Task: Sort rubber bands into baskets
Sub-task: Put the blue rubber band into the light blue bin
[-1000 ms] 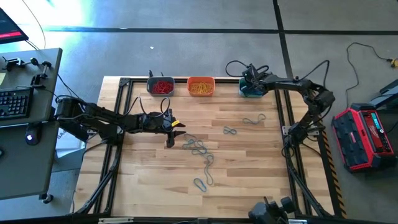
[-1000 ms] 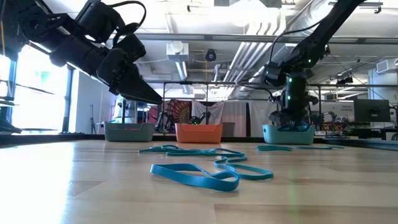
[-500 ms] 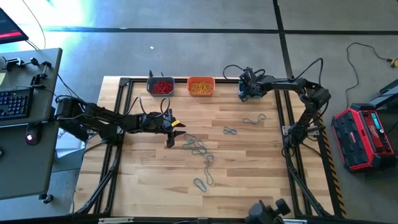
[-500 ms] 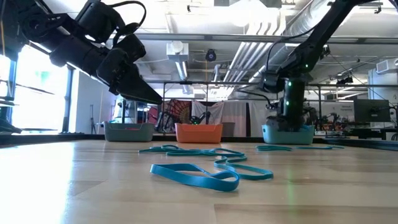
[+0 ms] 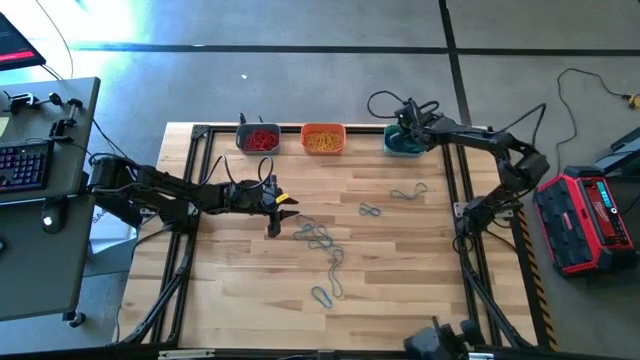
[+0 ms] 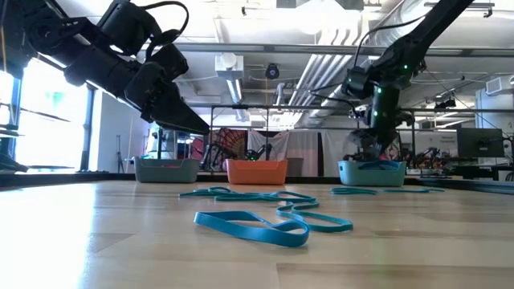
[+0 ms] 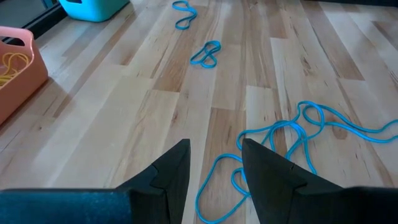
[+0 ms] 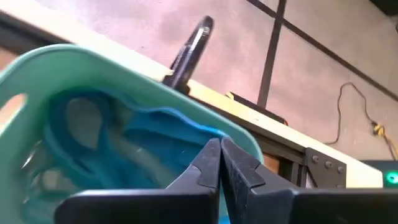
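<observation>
High view: three baskets stand in a row at the table's [image 5: 230,290] far edge, the grey one [image 5: 258,138] holding red bands, the orange one [image 5: 323,139] yellow bands, the teal one [image 5: 404,143] blue bands. Loose blue bands [image 5: 320,238] lie tangled near the table's middle, with one pair [image 5: 369,209] and one longer loop [image 5: 408,191] apart toward the teal basket, and another [image 5: 323,296] nearer the front edge.

The left gripper [image 5: 277,222] hangs just beside the tangle on its left side. In its wrist view the fingers [image 7: 268,169] stand apart with part of a blue loop on the wood showing between them; the other blue loops [image 7: 292,134] lie just ahead and to one side, outside the jaws, untouched.

The right gripper [image 5: 404,135] sits over the teal basket. Its wrist view shows the fingers [image 8: 208,163] pressed together on a blue band, above the blue bands [image 8: 93,134] lying inside the basket.
</observation>
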`<control>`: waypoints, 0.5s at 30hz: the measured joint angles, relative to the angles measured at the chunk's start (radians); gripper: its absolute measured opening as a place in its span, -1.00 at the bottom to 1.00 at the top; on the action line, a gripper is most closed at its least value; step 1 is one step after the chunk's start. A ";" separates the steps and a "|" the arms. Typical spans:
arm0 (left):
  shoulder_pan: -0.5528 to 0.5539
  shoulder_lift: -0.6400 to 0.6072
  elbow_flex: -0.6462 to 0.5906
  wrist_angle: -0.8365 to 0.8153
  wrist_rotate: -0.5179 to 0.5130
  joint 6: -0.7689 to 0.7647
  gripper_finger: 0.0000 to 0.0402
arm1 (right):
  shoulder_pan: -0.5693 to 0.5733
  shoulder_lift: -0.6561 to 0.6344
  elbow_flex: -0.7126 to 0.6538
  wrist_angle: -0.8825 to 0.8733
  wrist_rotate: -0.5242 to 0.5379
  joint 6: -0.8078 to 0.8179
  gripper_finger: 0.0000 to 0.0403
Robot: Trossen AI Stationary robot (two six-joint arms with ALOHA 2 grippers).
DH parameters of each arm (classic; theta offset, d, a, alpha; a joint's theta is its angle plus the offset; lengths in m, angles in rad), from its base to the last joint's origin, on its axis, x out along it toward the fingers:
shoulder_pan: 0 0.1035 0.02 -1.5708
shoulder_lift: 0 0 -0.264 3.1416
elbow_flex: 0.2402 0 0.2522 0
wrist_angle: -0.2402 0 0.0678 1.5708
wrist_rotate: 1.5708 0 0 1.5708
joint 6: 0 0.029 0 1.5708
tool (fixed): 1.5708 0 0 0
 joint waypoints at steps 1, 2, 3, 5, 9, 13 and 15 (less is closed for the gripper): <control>0.000 0.000 0.000 0.000 0.000 0.000 -0.31 | -0.009 0.005 0.000 0.007 0.000 0.006 -1.00; 0.000 0.000 0.000 0.000 0.000 0.000 -0.31 | -0.020 0.010 0.000 0.011 0.000 0.012 -1.00; 0.000 0.000 0.000 0.000 0.000 0.000 -0.31 | -0.029 0.016 -0.003 0.020 0.000 0.015 -1.00; 0.000 0.000 0.000 -0.002 0.000 -0.001 -0.31 | -0.044 0.026 -0.007 0.036 0.000 0.015 -1.00; 0.000 0.000 0.000 -0.006 0.000 -0.001 -0.31 | -0.057 0.043 -0.015 0.045 0.021 0.015 -1.00; 0.000 0.000 0.000 -0.007 0.000 -0.003 -0.31 | -0.056 0.046 -0.015 0.049 0.016 0.015 -1.00; 0.000 0.000 0.000 -0.008 0.000 -0.003 -0.31 | -0.047 0.043 -0.015 0.045 0.018 0.015 -1.00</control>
